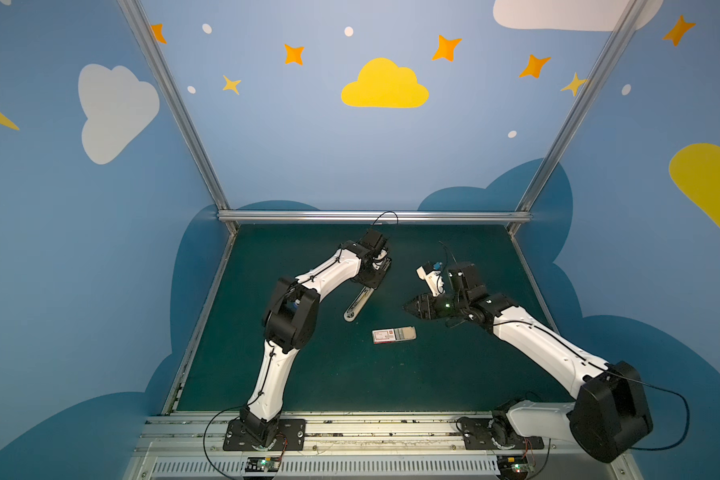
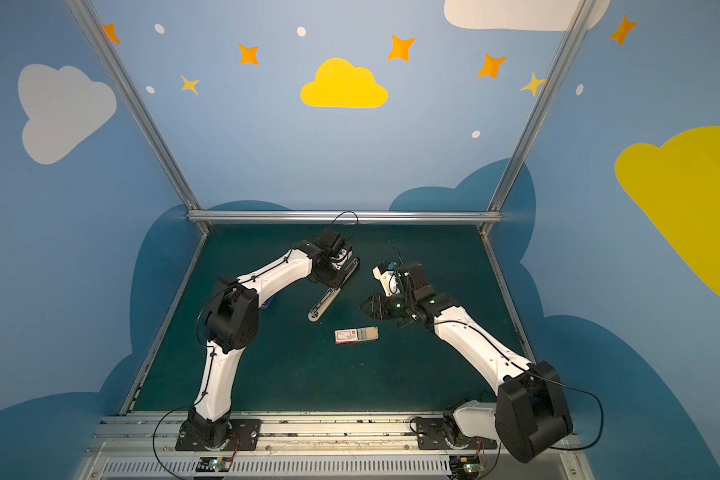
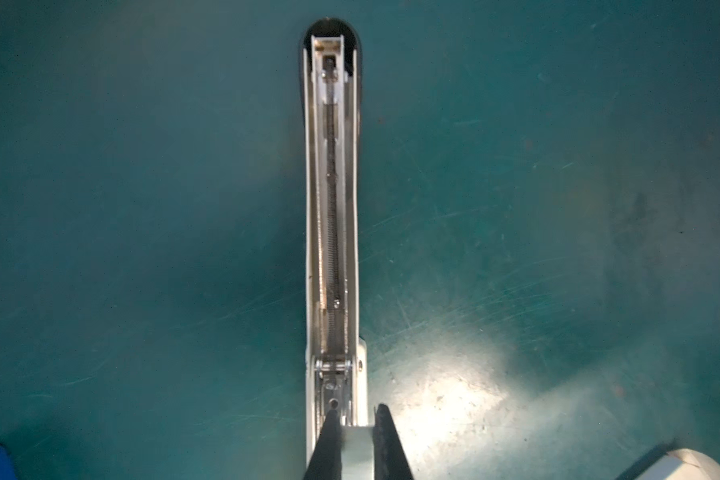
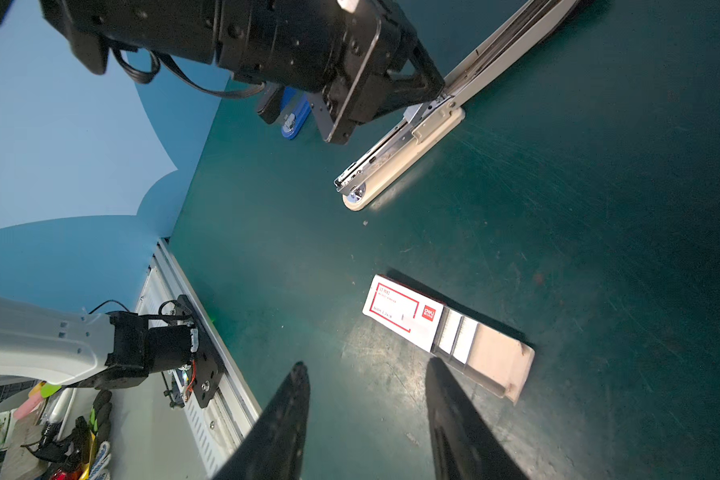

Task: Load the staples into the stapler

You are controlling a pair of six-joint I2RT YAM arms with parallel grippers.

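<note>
A beige stapler [image 1: 355, 306] lies folded open on the green mat, its base toward the front and its lid [image 2: 348, 269] stretched toward the back. My left gripper [image 3: 357, 415] is shut on the stapler at the hinge end. Along the lid [image 3: 332, 199], the open channel and its spring show. The staples [image 4: 458, 336] lie in rows in the beige tray [image 4: 497, 363], slid partway out of a white-and-red box [image 1: 386, 336] at mid-table. My right gripper [image 4: 366, 365] hovers open and empty just right of the box.
A small blue object [image 4: 294, 118] lies on the mat under the left arm. An aluminium frame rail [image 1: 375, 216] borders the back of the mat, and a metal rail [image 1: 350, 428] carrying both arm bases runs along the front.
</note>
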